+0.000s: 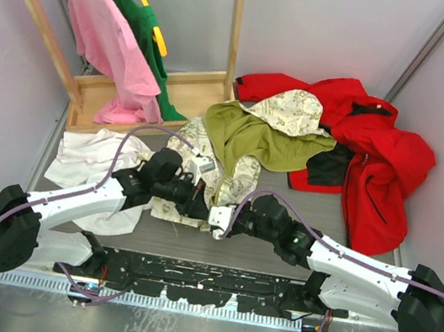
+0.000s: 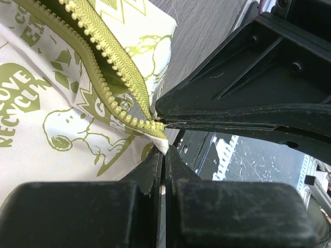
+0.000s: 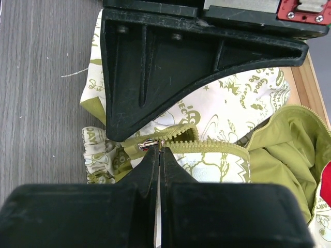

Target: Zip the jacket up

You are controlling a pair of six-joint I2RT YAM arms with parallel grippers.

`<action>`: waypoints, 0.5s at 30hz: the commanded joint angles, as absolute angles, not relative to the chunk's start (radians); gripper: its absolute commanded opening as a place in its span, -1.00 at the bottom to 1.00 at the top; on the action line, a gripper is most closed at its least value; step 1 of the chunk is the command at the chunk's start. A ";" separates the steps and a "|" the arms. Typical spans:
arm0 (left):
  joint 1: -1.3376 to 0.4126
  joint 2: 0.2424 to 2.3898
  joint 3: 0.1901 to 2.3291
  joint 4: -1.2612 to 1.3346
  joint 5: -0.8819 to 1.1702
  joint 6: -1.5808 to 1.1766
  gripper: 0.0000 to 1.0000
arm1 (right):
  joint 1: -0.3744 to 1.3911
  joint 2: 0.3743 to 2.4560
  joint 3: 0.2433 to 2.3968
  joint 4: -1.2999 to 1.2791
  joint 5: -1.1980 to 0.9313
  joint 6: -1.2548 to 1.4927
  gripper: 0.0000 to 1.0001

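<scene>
The jacket (image 1: 252, 137) lies mid-frame on the counter (image 3: 41, 103). The left pincer (image 2: 162, 130) is clamped on its hem corner. The right pincer (image 3: 151, 146) pinches the slider (image 3: 147, 144), low down. The teeth (image 3: 207, 147) beyond it gape, so nearly all the zipping remains.

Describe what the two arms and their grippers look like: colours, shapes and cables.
Both the left arm and right arm have white links with bulky black joint housings, and a purple cable loops along each. The left gripper and right gripper have matte black, wedge-shaped fingers with ribbed sides. A red plate with screws sits by the left one.
</scene>
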State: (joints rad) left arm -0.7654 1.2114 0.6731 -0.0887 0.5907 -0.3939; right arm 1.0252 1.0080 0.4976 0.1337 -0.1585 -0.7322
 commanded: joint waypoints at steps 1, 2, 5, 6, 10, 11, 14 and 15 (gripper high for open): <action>-0.796 1.222 0.707 -0.110 0.629 -0.380 -1.00 | 1.021 0.985 0.553 0.264 -0.081 -0.742 -0.99; -0.800 1.222 0.704 -0.112 0.630 -0.382 -1.00 | 1.021 0.985 0.553 0.275 -0.059 -0.743 -0.99; -0.801 1.224 0.698 -0.130 0.627 -0.384 -1.00 | 1.019 0.981 0.547 0.309 0.009 -0.745 -0.98; -0.800 1.223 0.697 -0.143 0.619 -0.384 -1.00 | 1.019 0.978 0.544 0.319 0.031 -0.744 -0.99; -0.799 1.193 0.684 -0.182 0.508 -0.411 -1.00 | 1.019 0.964 0.561 0.272 0.002 -0.736 -0.99; -0.800 1.174 0.676 -0.172 0.474 -0.427 -1.00 | 1.019 0.969 0.571 0.247 -0.023 -0.729 -0.99; -0.800 1.115 0.652 -0.114 0.399 -0.491 -0.95 | 1.020 1.001 0.589 0.215 -0.082 -0.686 -0.98; -0.799 1.097 0.644 -0.094 0.385 -0.513 -0.94 | 1.019 1.017 0.591 0.213 -0.093 -0.672 -0.98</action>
